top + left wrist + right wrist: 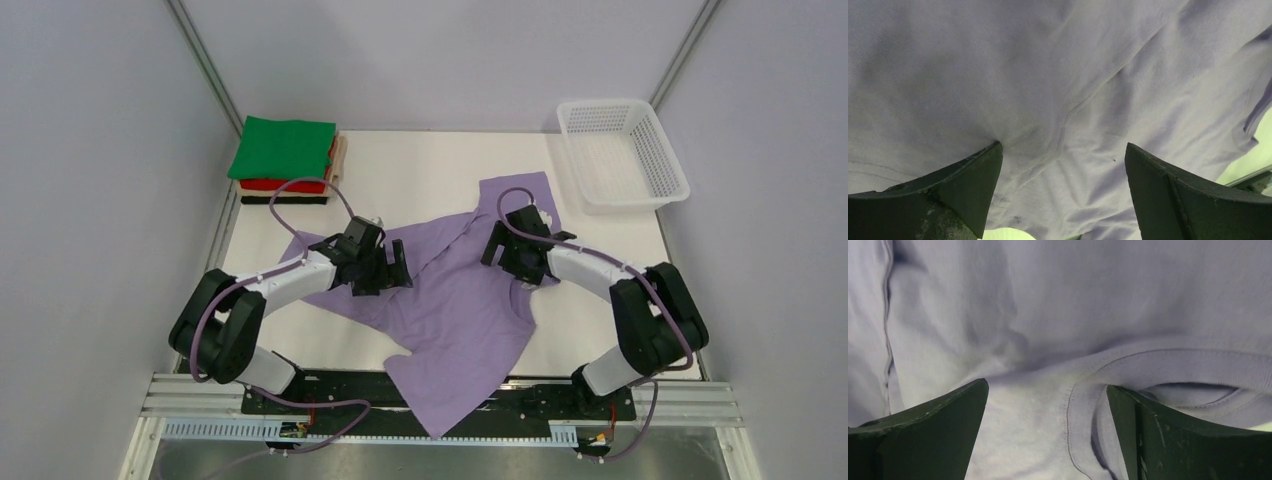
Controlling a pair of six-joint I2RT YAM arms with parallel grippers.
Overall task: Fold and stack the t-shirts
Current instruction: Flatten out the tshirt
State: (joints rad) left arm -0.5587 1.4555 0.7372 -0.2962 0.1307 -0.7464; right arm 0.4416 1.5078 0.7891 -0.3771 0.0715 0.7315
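Note:
A lavender t-shirt (455, 310) lies rumpled across the middle of the table, its lower part hanging over the near edge. My left gripper (395, 272) is down on its left half, open, with only flat cloth (1058, 90) between the fingers (958, 190). My right gripper (497, 250) is open on the shirt's right part. The ribbed collar (1168, 365) curves past its right finger (1168, 440), and a stitched seam runs between the fingers. Folded t-shirts are stacked at the back left, green (283, 147) on top, red (285, 185) beneath, tan (339, 155) at the right side.
A white mesh basket (665, 160) stands at the back right corner. A dark strip (285, 200) lies under the folded stack. Grey walls close in on both sides, and the arms' mounting rail (450, 405) runs along the near edge.

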